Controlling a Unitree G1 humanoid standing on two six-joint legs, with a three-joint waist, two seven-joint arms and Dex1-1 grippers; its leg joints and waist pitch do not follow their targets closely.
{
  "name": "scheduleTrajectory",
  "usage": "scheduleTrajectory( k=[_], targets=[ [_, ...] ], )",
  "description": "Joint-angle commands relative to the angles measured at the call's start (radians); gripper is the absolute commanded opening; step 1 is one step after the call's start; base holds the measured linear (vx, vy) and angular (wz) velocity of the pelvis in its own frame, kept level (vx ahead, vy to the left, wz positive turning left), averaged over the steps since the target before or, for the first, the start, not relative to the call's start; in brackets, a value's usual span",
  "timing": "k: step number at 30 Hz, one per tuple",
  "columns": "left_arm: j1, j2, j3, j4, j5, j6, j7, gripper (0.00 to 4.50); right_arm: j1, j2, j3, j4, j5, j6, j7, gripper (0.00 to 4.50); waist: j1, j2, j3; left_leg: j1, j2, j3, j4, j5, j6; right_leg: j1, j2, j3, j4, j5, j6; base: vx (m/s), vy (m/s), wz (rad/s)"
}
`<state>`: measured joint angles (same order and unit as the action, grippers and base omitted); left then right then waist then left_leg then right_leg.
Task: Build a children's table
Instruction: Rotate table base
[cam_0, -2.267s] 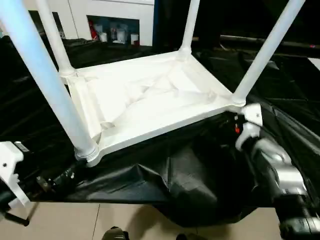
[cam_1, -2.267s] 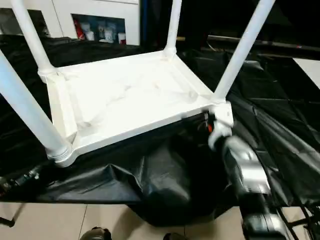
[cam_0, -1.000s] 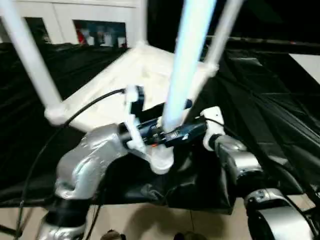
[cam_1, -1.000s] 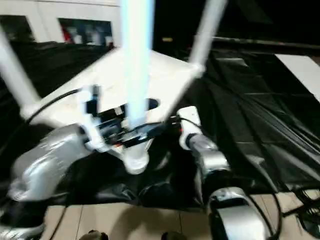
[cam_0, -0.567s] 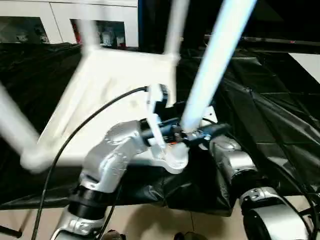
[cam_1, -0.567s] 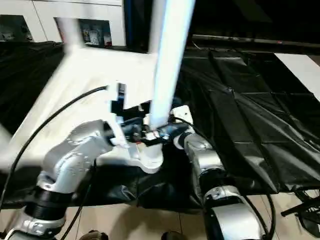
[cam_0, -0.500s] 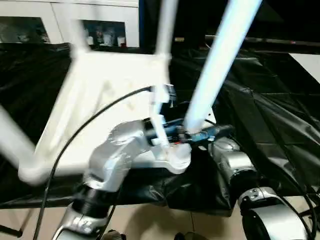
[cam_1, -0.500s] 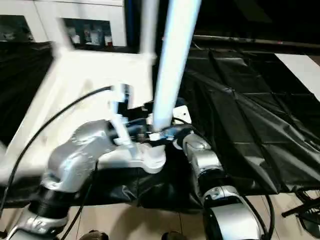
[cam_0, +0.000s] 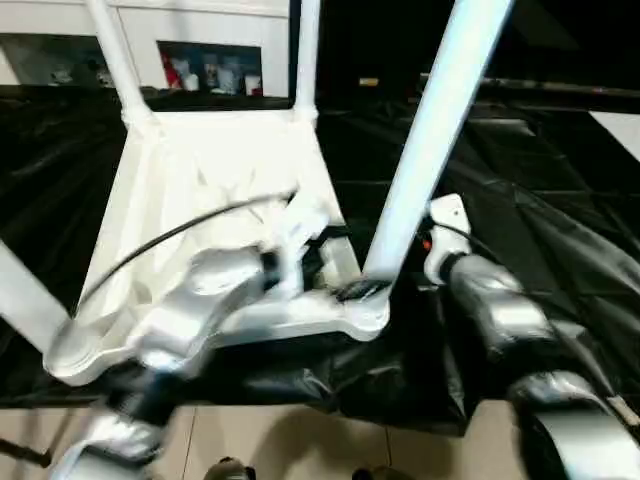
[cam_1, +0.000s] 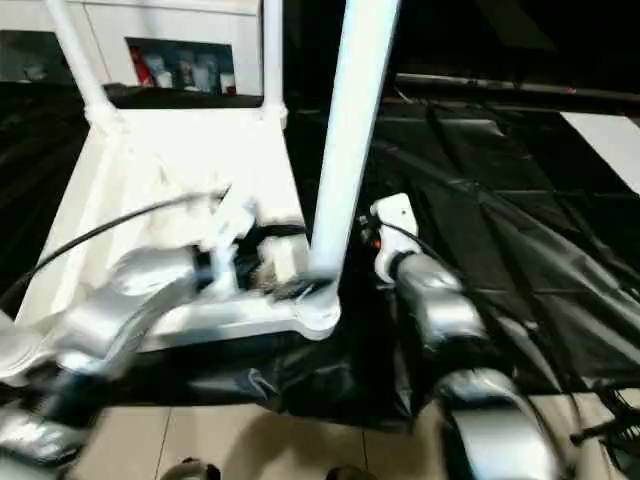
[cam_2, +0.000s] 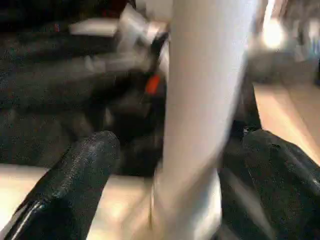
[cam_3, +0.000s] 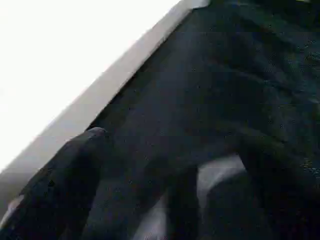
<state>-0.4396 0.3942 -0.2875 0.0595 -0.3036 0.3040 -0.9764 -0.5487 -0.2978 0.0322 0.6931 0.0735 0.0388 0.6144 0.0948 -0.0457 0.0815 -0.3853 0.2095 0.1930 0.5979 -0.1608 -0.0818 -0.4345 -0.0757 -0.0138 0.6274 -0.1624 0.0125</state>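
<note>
Both jaws stand wide. On the left gripper (cam_2: 175, 190), the two black fingers (cam_2: 75, 185) flank the nearest leg (cam_0: 425, 150) just above its corner socket (cam_0: 365, 305) without clamping it; contact cannot be confirmed. The right gripper (cam_3: 165, 195) holds nothing, its spread fingers facing the black sheet (cam_0: 540, 180) beside the rim of the tabletop (cam_0: 215, 170). Taking the nearest leg as landmark: the tabletop lies underside-up on the sheet-covered worktop, extending away from this leg toward the white cabinet (cam_0: 200, 30). Two further legs (cam_0: 305, 55) stand upright at the far corners, and a fourth (cam_0: 25, 300) rises at the near corner on the robot's left. All four legs appear seated, so assembly is judged nearly complete. The left forearm (cam_0: 190, 300) reaches across the tabletop to the landmark leg; the right forearm (cam_0: 490, 300) sits just to its right. Risks: the landmark corner rests near the worktop edge, so a sideways push could slide the table off. Closing off-centre could lever the leg out of its socket. The left arm's cable (cam_0: 170, 235) could snag on the rim.
</note>
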Motion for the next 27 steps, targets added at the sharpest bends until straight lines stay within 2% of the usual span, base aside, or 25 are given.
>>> scheduleTrajectory(
  k=[1,2,3,4,6,9,10,12,13,14,15,18,22,27],
  targets=[
    [0.001,0.032,-0.033,-0.013,0.027,-0.004,-0.049,4.15,0.043,-0.056,0.036,-0.102,-0.003,0.023,0.105,4.50,0.005,0.013,-0.081,0.022,0.008,-0.002,-0.067,-0.258,0.010,0.056,-0.031,0.018,-0.068,-0.173,-0.207,0.000,0.000,0.00],
    [0.004,0.049,-0.049,-0.007,0.046,-0.020,-0.061,4.15,0.067,-0.082,0.043,-0.148,0.007,0.038,0.140,4.50,0.006,0.018,-0.078,0.023,0.007,-0.003,-0.068,-0.263,0.011,0.055,-0.029,0.018,-0.070,-0.177,-0.205,0.000,0.000,0.00],
    [0.005,0.058,-0.059,-0.003,0.058,-0.030,-0.067,4.15,0.080,-0.096,0.046,-0.174,0.014,0.047,0.158,4.50,0.009,0.017,-0.078,0.025,0.007,-0.004,-0.069,-0.271,0.015,0.056,-0.027,0.017,-0.073,-0.187,-0.199,0.000,0.000,0.00],
    [0.006,0.072,-0.081,0.015,0.094,-0.059,-0.079,4.02,0.127,-0.148,0.047,-0.276,0.041,0.091,0.219,4.50,0.010,0.015,-0.075,0.023,0.008,-0.005,-0.071,-0.285,0.016,0.056,-0.029,0.019,-0.075,-0.207,-0.195,0.000,0.000,0.00],
    [0.005,0.068,-0.086,0.030,0.110,-0.070,-0.074,3.76,0.160,-0.190,0.044,-0.351,0.058,0.124,0.263,4.50,0.015,0.017,-0.074,0.023,0.010,-0.005,-0.072,-0.300,0.011,0.055,-0.033,0.021,-0.077,-0.241,-0.184,0.000,0.000,0.00],
    [-0.003,0.073,-0.109,0.058,0.145,-0.093,-0.074,3.73,0.200,-0.250,0.043,-0.443,0.079,0.167,0.317,4.50,0.019,0.012,-0.072,0.023,0.009,-0.007,-0.073,-0.316,0.009,0.055,-0.033,0.021,-0.083,-0.284,-0.168,0.000,0.000,0.00],
    [-0.004,0.076,-0.119,0.067,0.159,-0.102,-0.075,3.51,0.222,-0.281,0.040,-0.500,0.098,0.197,0.342,4.50,0.019,0.018,-0.069,0.024,0.010,-0.008,-0.074,-0.323,0.011,0.052,-0.033,0.022,-0.086,-0.301,-0.162,0.000,0.000,0.00],
    [-0.003,0.080,-0.132,0.073,0.176,-0.098,-0.072,3.37,0.267,-0.339,0.029,-0.612,0.136,0.262,0.393,4.50,0.021,0.014,-0.070,0.023,0.010,-0.008,-0.073,-0.327,0.012,0.054,-0.033,0.022,-0.088,-0.317,-0.150,0.000,0.000,0.00],
    [-0.003,0.080,-0.134,0.074,0.177,-0.099,-0.072,3.29,0.270,-0.343,0.029,-0.620,0.139,0.267,0.397,4.50,0.021,0.013,-0.071,0.021,0.011,-0.010,-0.074,-0.325,0.015,0.054,-0.035,0.022,-0.087,-0.319,-0.150,0.000,0.000,0.00],
    [-0.005,0.081,-0.142,0.083,0.195,-0.100,-0.068,3.29,0.292,-0.375,0.025,-0.677,0.159,0.307,0.425,4.50,0.018,0.019,-0.070,0.018,0.010,-0.011,-0.075,-0.326,0.012,0.054,-0.036,0.021,-0.089,-0.334,-0.150,0.000,0.000,0.00],
    [-0.008,0.082,-0.149,0.095,0.215,-0.101,-0.061,3.08,0.310,-0.402,0.025,-0.724,0.176,0.342,0.448,4.50,0.019,0.014,-0.070,0.020,0.011,-0.012,-0.073,-0.323,0.016,0.054,-0.034,0.022,-0.090,-0.327,-0.146,0.000,0.000,0.00],
    [-0.012,0.083,-0.153,0.116,0.238,-0.106,-0.047,2.90,0.327,-0.430,0.027,-0.772,0.199,0.382,0.474,4.50,0.017,0.015,-0.069,0.016,0.009,-0.013,-0.073,-0.319,0.018,0.052,-0.035,0.021,-0.092,-0.356,-0.141,0.000,0.000,0.00],
    [-0.030,0.083,-0.150,0.169,0.261,-0.115,-0.036,2.51,0.358,-0.483,0.039,-0.857,0.246,0.460,0.512,4.50,0.021,0.015,-0.068,0.020,0.009,-0.015,-0.072,-0.339,0.014,0.046,-0.037,0.020,-0.099,-0.418,-0.127,0.000,0.000,0.00],
    [-0.031,0.082,-0.135,0.176,0.255,-0.108,-0.048,2.08,0.374,-0.501,0.042,-0.893,0.269,0.499,0.531,4.50,0.022,0.015,-0.068,0.018,0.010,-0.019,-0.074,-0.342,0.007,0.045,-0.038,0.019,-0.099,-0.434,-0.119,0.000,0.000,0.00]
  ],
)
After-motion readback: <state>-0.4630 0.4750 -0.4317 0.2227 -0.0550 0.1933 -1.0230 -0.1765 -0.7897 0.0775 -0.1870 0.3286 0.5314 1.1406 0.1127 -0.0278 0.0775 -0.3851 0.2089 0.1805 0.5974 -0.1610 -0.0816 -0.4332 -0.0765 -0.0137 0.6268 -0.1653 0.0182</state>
